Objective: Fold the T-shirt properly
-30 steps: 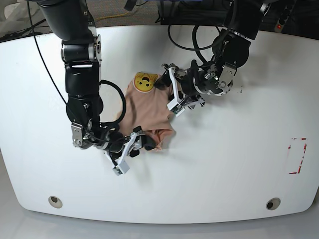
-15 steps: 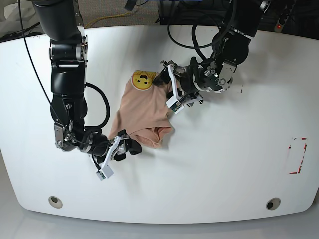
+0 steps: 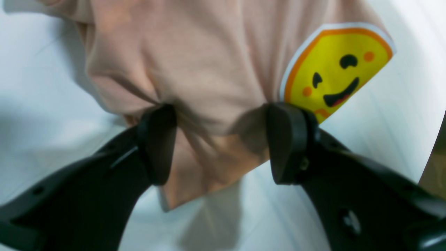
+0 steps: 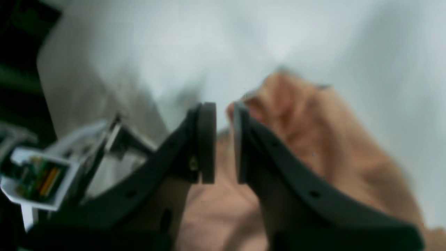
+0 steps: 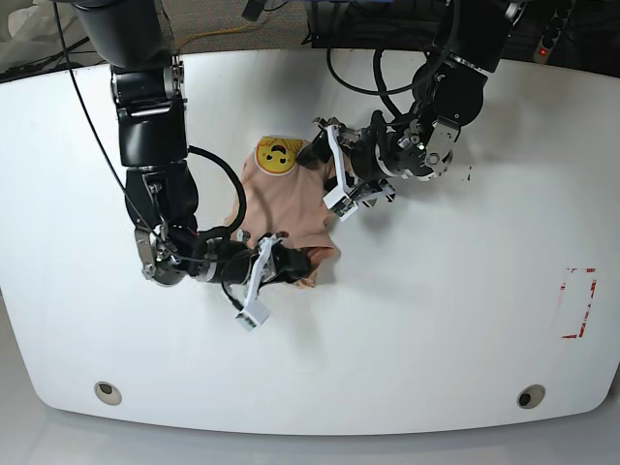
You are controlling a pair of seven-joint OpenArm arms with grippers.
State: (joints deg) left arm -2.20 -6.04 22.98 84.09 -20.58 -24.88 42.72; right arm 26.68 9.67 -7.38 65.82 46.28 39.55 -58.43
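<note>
Base view shows our right gripper [image 5: 274, 260], jaws almost closed on nothing, pushed back into the shirt [image 5: 286, 208] hem to regrasp, while our left gripper [image 5: 329, 174] brackets cloth half-open.

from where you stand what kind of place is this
Probably a robotics lab: a bare white round-cornered tabletop, loose black cables behind it, and red tape marks beside the crumpled peach cotton T-shirt.
</note>
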